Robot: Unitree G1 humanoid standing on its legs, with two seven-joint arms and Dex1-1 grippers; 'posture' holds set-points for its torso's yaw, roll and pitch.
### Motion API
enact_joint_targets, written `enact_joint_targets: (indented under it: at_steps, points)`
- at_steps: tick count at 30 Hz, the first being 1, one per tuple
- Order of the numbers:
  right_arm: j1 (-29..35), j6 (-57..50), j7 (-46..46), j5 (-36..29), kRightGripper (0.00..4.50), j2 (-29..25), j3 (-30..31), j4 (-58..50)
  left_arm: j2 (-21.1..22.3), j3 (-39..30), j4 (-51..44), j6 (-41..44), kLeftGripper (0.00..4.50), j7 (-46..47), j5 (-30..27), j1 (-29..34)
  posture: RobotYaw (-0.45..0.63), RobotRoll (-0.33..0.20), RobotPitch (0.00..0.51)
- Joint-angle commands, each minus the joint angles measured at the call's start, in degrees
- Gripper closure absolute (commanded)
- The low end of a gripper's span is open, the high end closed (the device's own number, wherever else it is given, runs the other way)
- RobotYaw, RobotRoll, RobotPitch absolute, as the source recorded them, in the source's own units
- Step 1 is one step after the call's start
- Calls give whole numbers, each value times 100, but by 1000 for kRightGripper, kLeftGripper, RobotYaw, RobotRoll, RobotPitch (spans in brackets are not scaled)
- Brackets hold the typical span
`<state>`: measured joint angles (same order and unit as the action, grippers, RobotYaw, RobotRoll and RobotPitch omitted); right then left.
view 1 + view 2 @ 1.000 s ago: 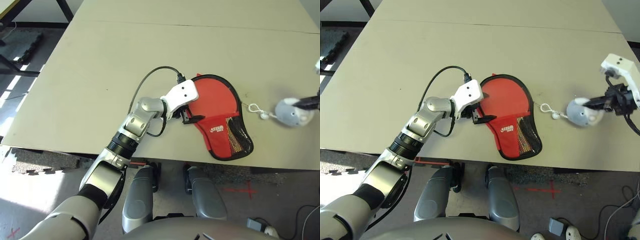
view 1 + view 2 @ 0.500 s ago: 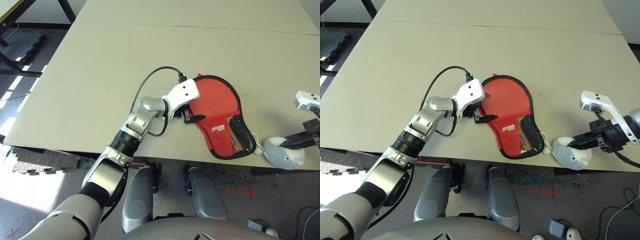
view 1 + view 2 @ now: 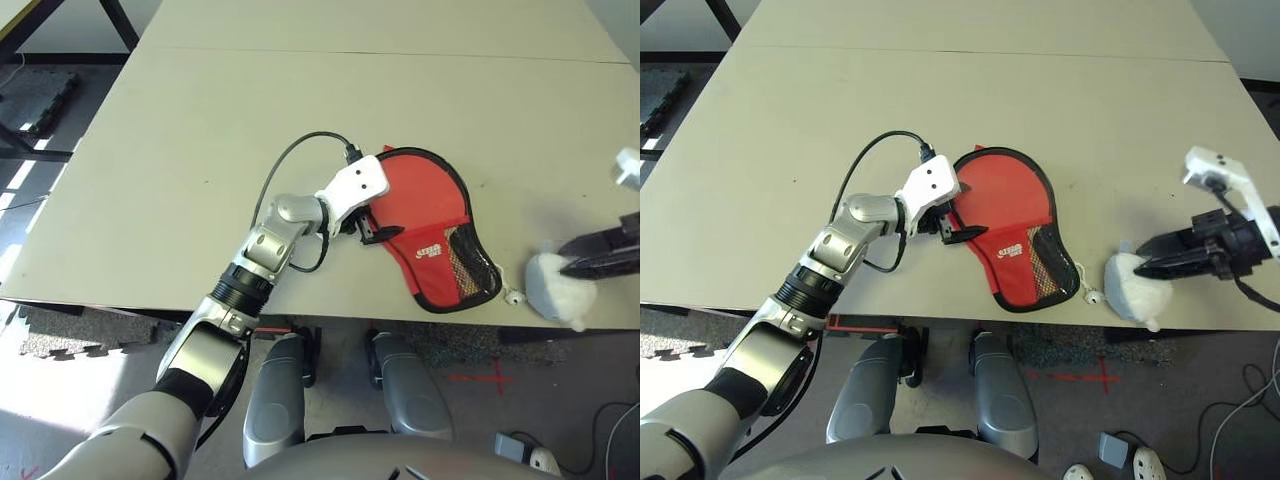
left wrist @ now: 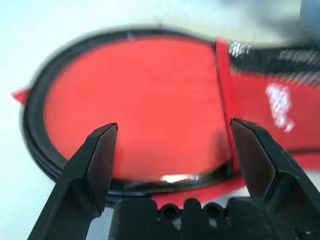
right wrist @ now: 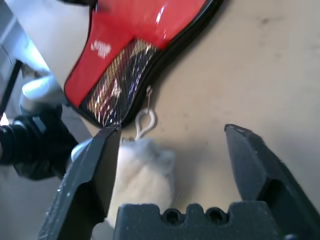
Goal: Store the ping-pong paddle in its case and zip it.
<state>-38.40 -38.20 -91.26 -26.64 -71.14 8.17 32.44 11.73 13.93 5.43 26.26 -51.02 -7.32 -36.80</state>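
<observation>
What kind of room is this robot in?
Probably a lab or workshop, not a home. A big plain table stands on a bare floor marked with red tape crosses, and loose cables lie nearby.

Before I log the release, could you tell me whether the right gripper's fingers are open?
Yes, the right gripper fingers stand wide apart, the pouch loose between them.

case [image 3: 1005, 205]: red cloth, faint sheen, black zip edging, black mesh pocket near the desk's front edge | pouch [image 3: 1132, 287]: pale, soft, fuzzy fabric | desk [image 3: 1040, 110]: smooth matt beige | my left end effector [image 4: 172, 167]: matt black plastic fingers | my forearm [image 3: 262, 250]: brushed silver metal, white glossy wrist shell
</observation>
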Motion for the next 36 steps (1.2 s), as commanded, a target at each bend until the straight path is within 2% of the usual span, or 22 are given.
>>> enact_joint_targets:
  at_steps: [1, 7, 8, 11, 14, 20, 27, 36]
  points:
    - [-419, 351, 876, 186, 35, 559, -573, 879, 47, -679, -585, 548, 0, 186, -675, -103, -88, 0, 238]
    - [-920, 1874, 2920, 337, 35, 1467, -1759, 2022, 106, -2034, -477, 399, 0, 1181, -1180, -282, -70, 0, 236]
    - [-925, 2119, 3145, 390, 35, 1554, -1872, 2086, 129, -2167, -414, 330, 0, 1325, -1185, -285, -56, 0, 236]
    - [-765, 3426, 4404, 541, 35, 2019, -2338, 2346, 361, -3120, 251, -265, 0, 2402, -1015, -343, -33, 0, 239]
    - [-764, 4028, 5214, 739, 35, 2226, -2521, 2682, 586, -3368, 729, -916, 0, 2992, -750, -270, -22, 0, 241]
    - [-836, 4791, 6689, 985, 35, 2378, -2791, 3384, 883, -3550, 1694, -2144, 0, 3603, -380, -53, -9, 0, 242]
    - [-859, 5068, 7121, 1069, 35, 2442, -2935, 3705, 938, -3480, 2293, -2801, 0, 3708, -398, 60, -9, 0, 242]
    - [-774, 5148, 7198, 1105, 35, 2558, -2996, 3739, 963, -3346, 2619, -3075, 0, 3749, -366, 76, -16, 0, 243]
